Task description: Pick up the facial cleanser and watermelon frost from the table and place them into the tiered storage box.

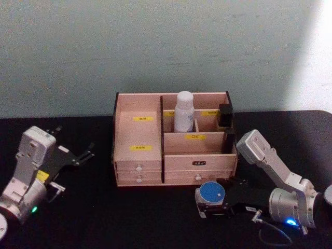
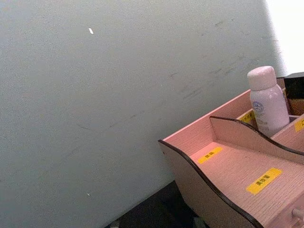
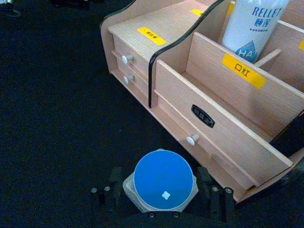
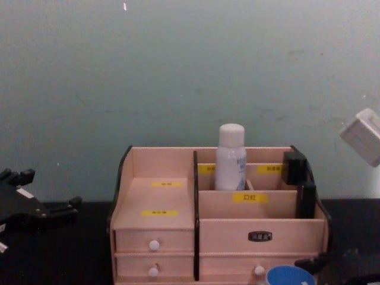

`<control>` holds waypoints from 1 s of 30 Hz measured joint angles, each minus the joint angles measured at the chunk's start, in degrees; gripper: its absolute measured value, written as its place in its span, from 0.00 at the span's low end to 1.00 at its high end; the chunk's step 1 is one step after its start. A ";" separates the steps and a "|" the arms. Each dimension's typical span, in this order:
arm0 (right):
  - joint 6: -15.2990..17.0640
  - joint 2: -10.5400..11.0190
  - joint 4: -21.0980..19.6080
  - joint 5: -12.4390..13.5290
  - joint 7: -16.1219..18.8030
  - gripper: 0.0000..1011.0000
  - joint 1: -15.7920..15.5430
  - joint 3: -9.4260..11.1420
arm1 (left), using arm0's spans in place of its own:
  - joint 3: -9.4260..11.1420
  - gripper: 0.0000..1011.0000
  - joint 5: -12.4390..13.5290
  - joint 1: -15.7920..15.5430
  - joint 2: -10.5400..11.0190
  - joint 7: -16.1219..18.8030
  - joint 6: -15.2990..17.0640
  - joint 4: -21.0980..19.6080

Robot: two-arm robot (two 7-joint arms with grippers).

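The right gripper (image 1: 215,207) straddles the blue-lidded watermelon frost jar (image 3: 164,179) low, just before the tiered storage box (image 1: 199,163); raised too little it could strike the front wall, or knock the facial cleanser bottle (image 1: 184,111) standing in a rear compartment; the left gripper (image 1: 70,155) idles spread, far left.

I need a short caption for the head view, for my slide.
The right gripper at a blue-lidded jar before the tiered storage box, white bottle inside; left gripper parked, jaws open.
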 joint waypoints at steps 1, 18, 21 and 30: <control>0.00 0.00 0.00 0.00 0.00 0.99 0.00 0.00 | 0.00 0.99 0.00 0.00 0.00 0.00 0.00 0.00; 0.09 0.03 -0.01 0.16 0.03 0.71 -0.02 0.05 | 0.00 0.99 0.00 0.00 0.00 0.00 0.00 0.00; 0.10 0.03 -0.01 0.19 0.04 0.71 -0.02 0.06 | 0.00 0.99 0.00 0.00 0.00 0.00 0.00 0.00; 0.15 0.19 -0.22 0.41 0.29 0.71 -0.13 0.23 | 0.00 0.99 0.00 0.00 0.00 0.00 0.00 0.00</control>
